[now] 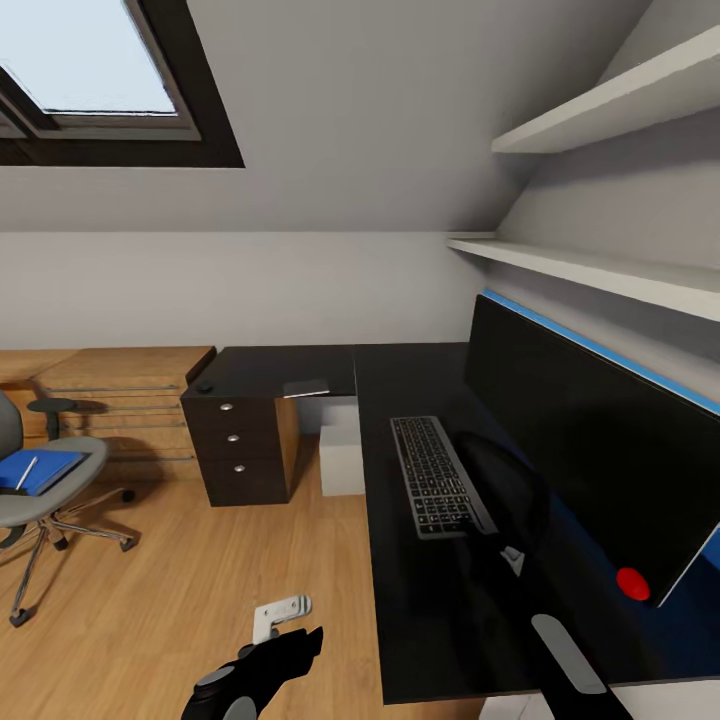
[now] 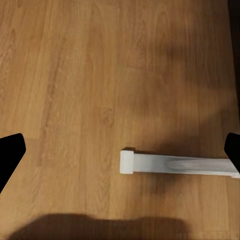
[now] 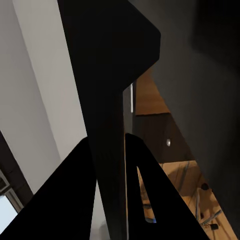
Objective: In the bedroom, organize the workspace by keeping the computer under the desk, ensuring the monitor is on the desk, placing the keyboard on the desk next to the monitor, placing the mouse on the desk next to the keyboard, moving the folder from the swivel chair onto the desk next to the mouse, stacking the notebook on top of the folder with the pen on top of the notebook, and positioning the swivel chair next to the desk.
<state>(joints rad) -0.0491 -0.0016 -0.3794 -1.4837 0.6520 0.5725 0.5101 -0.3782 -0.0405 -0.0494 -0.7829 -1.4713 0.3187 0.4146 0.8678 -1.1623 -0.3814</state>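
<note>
Head view first: the monitor (image 1: 590, 450) stands on the black desk (image 1: 420, 620) with the keyboard (image 1: 436, 474) lying just in front of it. The computer (image 1: 341, 458) sits on the floor under the desk. Over at the left, well apart from the desk, the swivel chair (image 1: 45, 480) carries the blue folder (image 1: 38, 469) on its seat, with what looks like the pen on top. A small dark lump near the desk's far corner could be the mouse (image 1: 204, 387); it is too small to be sure. The right gripper (image 1: 505, 545) reaches to the keyboard's near end.

Left wrist view: the left gripper (image 2: 120, 150) hangs spread wide and empty over the plank floor, a white bar (image 2: 175, 164) lying below it.

Right wrist view: the right gripper's fingers (image 3: 107, 150) appear clamped on the thin black keyboard.

The step looks like placing the keyboard. It should be moved slowly and kept level so that it does not nudge the monitor's curved base.
</note>
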